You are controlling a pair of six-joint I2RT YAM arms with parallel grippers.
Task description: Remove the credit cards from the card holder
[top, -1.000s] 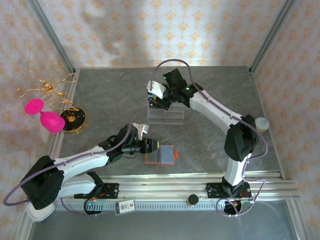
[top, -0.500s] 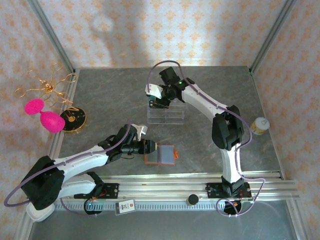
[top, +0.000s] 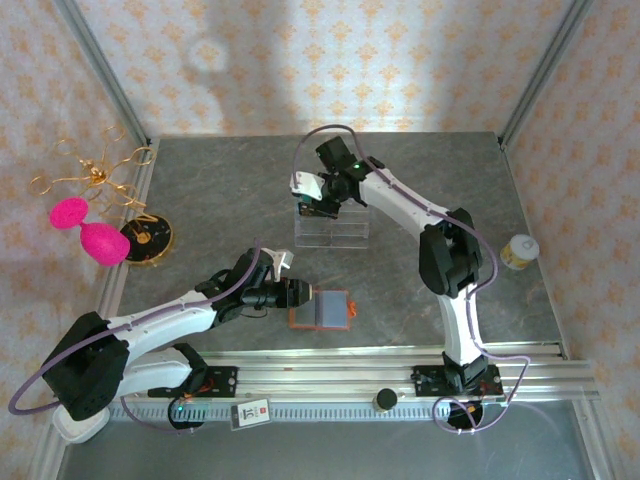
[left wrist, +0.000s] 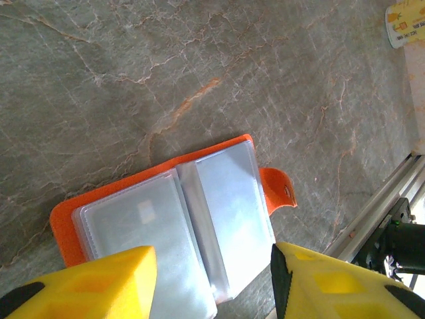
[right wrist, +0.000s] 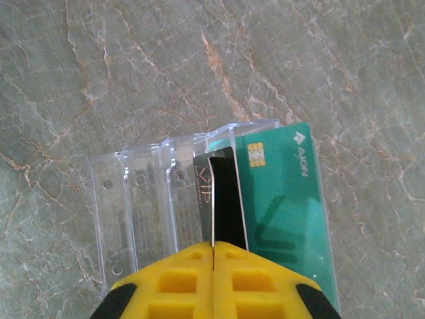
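Orange-red folding card holder (top: pixel 322 310) lies open and flat on the grey marbled surface (top: pixel 220 200), near the front rail and just right of the left arm's wrist. Left wrist view: clear plastic sleeves face up on the card holder (left wrist: pixel 219 199), closing tab (left wrist: pixel 282 193) sticking out to one side; cannot tell whether any sleeve has a card in it. Left jaws stand roughly half open, yellow fingers (left wrist: pixel 99 282) apart over the holder's near edge, nothing pinched between them; contact with the holder cannot be judged. Teal-green card with a gold chip (right wrist: pixel 285 199) stands in an end slot of the clear acrylic slotted rack (right wrist: pixel 133 199). Thin dark card with pale lettering (right wrist: pixel 229 199) is just beside the teal one, seen nearly edge-on, its near end between the right arm's yellow fingers (right wrist: pixel 172 279). Right jaws are fully closed, pinching that dark card. Top view: the rack (top: pixel 335 232) sits mid-surface, well apart from the holder. Further out, left edge: pink fuzzy two-lobed object (top: pixel 85 230), dark round disc with gold marks (top: pixel 148 237), gold wire ornament (top: pixel 95 170). Right edge: small pale jar (top: pixel 518 250).
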